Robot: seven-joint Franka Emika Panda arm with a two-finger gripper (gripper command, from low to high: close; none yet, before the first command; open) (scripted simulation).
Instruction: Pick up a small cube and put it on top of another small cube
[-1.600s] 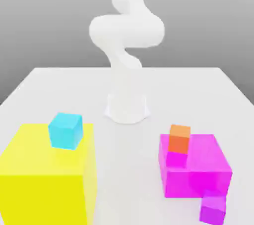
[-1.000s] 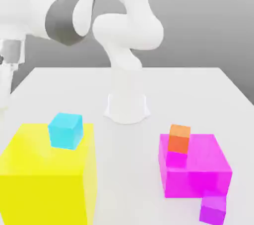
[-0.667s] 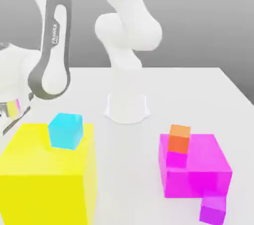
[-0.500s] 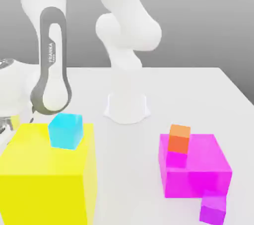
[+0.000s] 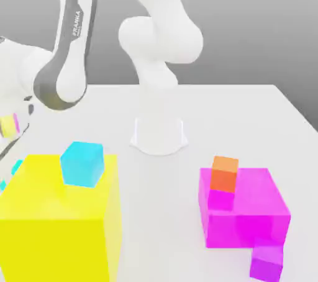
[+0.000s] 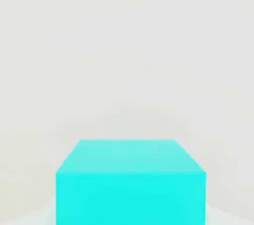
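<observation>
1. Sim scene, not a real room: flat untextured shading, featureless grey gradient backdrop.
2. Bare white table (image 5: pixel 248 113), no clutter, tools or furniture.
3. White Franka arm (image 5: pixel 158 32) bolted mid-table on a round base (image 5: pixel 159 135); "FRANKA" lettering legible on one link.
4. Props are plain primitives: large yellow block (image 5: pixel 59 225), large magenta block (image 5: pixel 245 209), small cyan cube (image 5: pixel 82 163), orange cube (image 5: pixel 224 173), purple cube (image 5: pixel 268 262).
5. Reads as a benchmark manipulation tabletop.

Two large blocks, yellow (image 5: pixel 59 218) and magenta (image 5: pixel 245 209); four small cubes: cyan (image 5: pixel 81 163), teal (image 6: pixel 130 182), orange (image 5: pixel 224 172), purple (image 5: pixel 268 263).
</observation>
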